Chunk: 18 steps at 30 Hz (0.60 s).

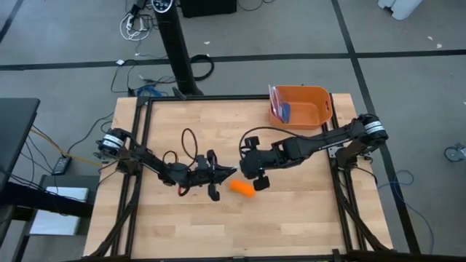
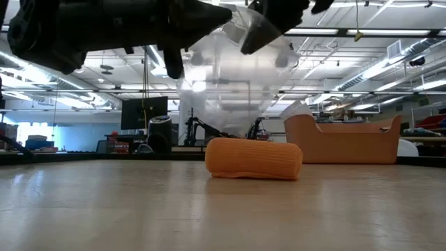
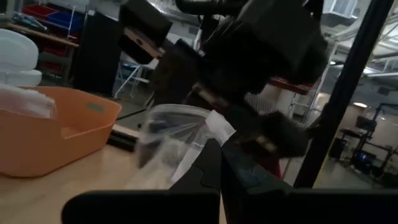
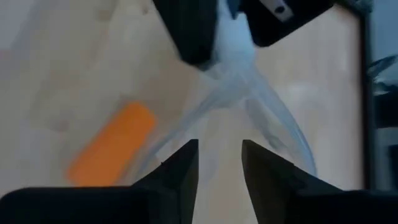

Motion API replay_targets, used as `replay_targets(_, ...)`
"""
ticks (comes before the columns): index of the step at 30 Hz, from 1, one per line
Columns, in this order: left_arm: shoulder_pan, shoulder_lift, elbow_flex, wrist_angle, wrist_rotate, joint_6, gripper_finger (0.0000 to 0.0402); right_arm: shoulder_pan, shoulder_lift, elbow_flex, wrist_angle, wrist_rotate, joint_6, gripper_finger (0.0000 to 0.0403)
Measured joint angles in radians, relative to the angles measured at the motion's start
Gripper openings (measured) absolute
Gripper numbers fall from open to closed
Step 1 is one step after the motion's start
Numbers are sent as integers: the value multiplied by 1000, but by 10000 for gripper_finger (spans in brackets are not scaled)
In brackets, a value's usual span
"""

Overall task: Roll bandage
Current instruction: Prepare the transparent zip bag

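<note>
Left gripper (image 1: pixel 231 172) fingers together, pinching one edge of the clear plastic bag (image 2: pixel 233 84), held up off the table (image 1: pixel 175 225) just left of the bandage (image 1: pixel 242 189). Right gripper (image 1: pixel 251 169) is on the bag's other side, facing the left one; its fingers (image 4: pixel 180 168) sit slightly apart with the bag film between them, cannot tell if they actually grip it. Bag hangs stretched between both grippers, above and behind the bandage in the low view. Bandage is a rolled orange cylinder lying flat on the table near its middle, just below both grippers in the high view, touching neither gripper. Orange bin (image 1: pixel 300 106) sits well beyond the bandage at the table's far right corner, with white and blue items inside.
</note>
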Motion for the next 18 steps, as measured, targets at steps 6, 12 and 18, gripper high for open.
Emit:
replay_targets(6,-16,9,-10,-46,-65,4,0,10,-12,0,3,-81,113,123)
replay_targets(12,-27,67,18,-21,-105,3,0,12,-4,0,49,-85,162,103)
replay_targets(18,-49,140,52,43,-130,48,0,12,-4,0,-7,-58,243,35)
